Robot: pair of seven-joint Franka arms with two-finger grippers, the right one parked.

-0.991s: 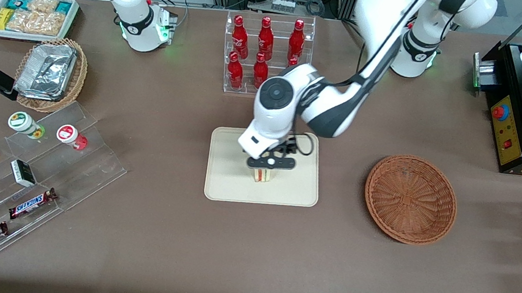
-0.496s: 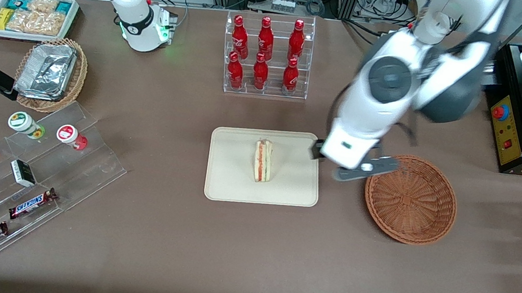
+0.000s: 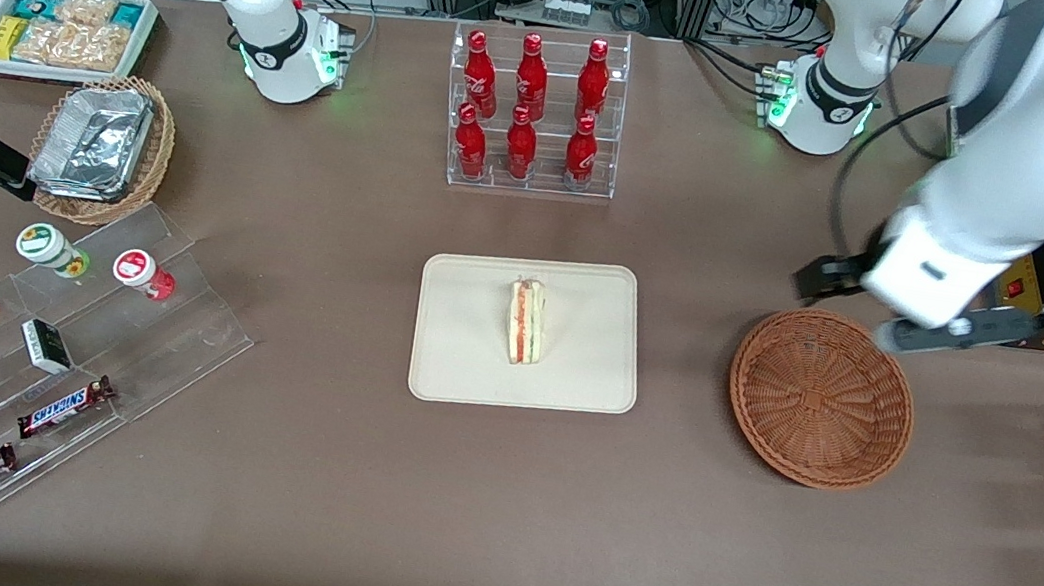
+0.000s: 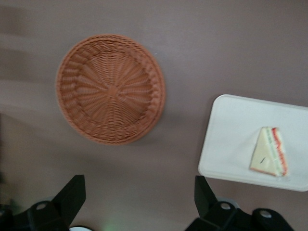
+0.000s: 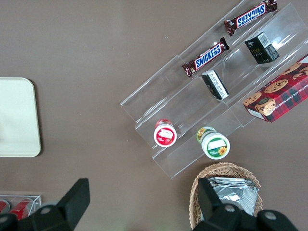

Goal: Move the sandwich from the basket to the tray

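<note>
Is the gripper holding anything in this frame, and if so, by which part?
Nothing. The gripper is open and empty, high above the table near the basket; the sandwich lies on the tray.

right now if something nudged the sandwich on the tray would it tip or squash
The sandwich probably tips easily: it stands on a narrow edge on the tray. Soft bread looks squashable, and its clear wrap may slide. The end effector is open, up above the table beside the basket.

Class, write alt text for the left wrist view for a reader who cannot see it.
A wrapped sandwich lies on a cream tray, beside an empty reddish-brown wicker basket on a brown table. The open gripper hangs high above the table, holding nothing.
</note>
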